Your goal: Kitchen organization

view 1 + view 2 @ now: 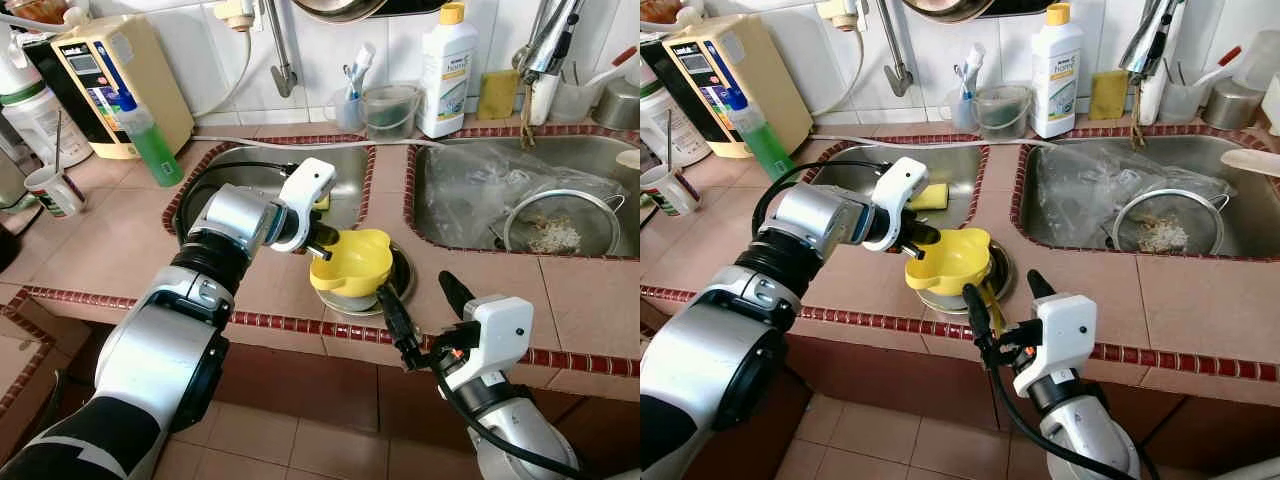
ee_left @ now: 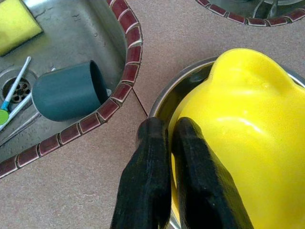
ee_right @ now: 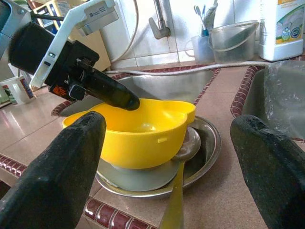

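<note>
A yellow plastic bowl (image 1: 352, 262) sits tilted on a smaller grey bowl (image 3: 138, 175) inside a steel dish (image 1: 399, 286), on the tiled counter between the two sinks. My left gripper (image 1: 322, 238) is shut on the yellow bowl's rim at its left side; in the left wrist view the fingers (image 2: 151, 176) pinch the rim (image 2: 228, 143). My right gripper (image 1: 420, 300) hovers open just in front of the dish at the counter's edge, pointing at the bowl. A metal spoon (image 3: 178, 191) lies in the dish.
The left sink (image 1: 250, 165) holds a yellow sponge (image 2: 14, 24), a teal cup (image 2: 66, 90) and a toothbrush. The right sink holds a plastic bag and a strainer (image 1: 560, 225). A green bottle (image 1: 150, 140), a mug (image 1: 55, 190) and a detergent bottle (image 1: 447, 70) stand around.
</note>
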### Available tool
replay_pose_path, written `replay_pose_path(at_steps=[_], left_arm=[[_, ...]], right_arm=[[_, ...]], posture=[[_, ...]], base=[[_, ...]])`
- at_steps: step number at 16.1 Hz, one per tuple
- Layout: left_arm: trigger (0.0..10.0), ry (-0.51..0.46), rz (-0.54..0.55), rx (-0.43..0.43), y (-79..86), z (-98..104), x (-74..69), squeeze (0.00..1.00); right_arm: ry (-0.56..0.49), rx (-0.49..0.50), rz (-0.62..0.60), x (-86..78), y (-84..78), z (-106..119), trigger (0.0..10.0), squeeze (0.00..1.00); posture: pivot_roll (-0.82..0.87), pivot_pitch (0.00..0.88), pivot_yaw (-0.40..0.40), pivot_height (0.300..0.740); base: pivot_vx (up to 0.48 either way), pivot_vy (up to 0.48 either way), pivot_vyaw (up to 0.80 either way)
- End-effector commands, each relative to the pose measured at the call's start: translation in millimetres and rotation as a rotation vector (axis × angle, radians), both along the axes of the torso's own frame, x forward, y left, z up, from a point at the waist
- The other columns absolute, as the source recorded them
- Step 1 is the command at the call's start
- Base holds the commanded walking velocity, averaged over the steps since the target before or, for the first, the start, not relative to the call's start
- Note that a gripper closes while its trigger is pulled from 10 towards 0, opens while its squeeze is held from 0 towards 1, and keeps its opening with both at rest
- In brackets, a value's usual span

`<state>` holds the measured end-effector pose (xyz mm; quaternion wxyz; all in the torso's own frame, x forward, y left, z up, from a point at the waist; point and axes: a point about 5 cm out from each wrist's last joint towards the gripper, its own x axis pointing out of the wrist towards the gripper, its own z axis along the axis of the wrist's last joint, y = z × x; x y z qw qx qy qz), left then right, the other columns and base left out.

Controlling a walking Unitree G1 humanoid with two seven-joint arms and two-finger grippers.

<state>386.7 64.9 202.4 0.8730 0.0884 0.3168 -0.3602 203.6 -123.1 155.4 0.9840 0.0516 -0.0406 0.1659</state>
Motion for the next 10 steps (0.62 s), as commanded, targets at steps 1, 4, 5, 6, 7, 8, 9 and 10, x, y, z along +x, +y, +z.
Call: replay_pose_path(at_steps=[1,4,5,6,7,8,9,10], left_arm=[[0.0,-0.01,0.017,0.018,7.9,1.5,2.0,0.0],[0.0,-0.014,0.012,0.007,7.6,3.1,2.5,0.0],[0.0,-0.01,0.01,-0.002,7.7,4.0,2.3,0.0],[0.0,-0.001,0.003,-0.03,7.1,7.8,2.1,0.0],[0.0,0.01,-0.002,-0.057,6.8,11.8,2.0,0.0],[0.0,0.009,-0.01,-0.072,7.3,16.4,2.4,0.0],[0.0,0.004,-0.022,-0.088,8.1,22.6,2.8,0.0],[0.0,0.003,-0.032,-0.105,8.2,26.8,2.9,0.0]], right_arm=[[0.001,0.015,0.005,0.0,4.5,-0.5,10.0,0.0],[0.001,0.013,0.002,0.8,4.0,-0.6,10.0,0.0],[0.0,0.009,0.003,0.9,4.2,-0.7,10.0,0.0],[-0.001,0.009,0.005,1.2,4.5,-0.8,10.0,0.0],[-0.002,0.009,0.006,1.6,4.7,-0.8,10.0,0.0],[-0.003,0.008,0.008,2.0,5.0,-1.0,10.0,0.0],[-0.004,0.007,0.012,2.9,5.7,-1.2,10.0,0.0],[-0.005,0.007,0.017,3.3,6.4,-1.3,10.0,0.0]], posture=[[-0.21,0.038,0.21,0.74],[-0.21,0.033,0.206,0.74],[-0.21,0.032,0.206,0.74],[-0.21,0.026,0.204,0.74],[-0.21,0.026,0.204,0.74],[-0.2,0.022,0.202,0.74],[-0.2,0.013,0.198,0.74],[-0.2,0.011,0.196,0.74]], base=[[0.0,0.0,0.0],[0.0,0.0,0.0],[0.0,0.0,0.0],[0.0,0.0,0.0],[0.0,0.0,0.0],[0.0,0.0,0.0],[0.0,0.0,0.0],[0.0,0.0,0.0]])
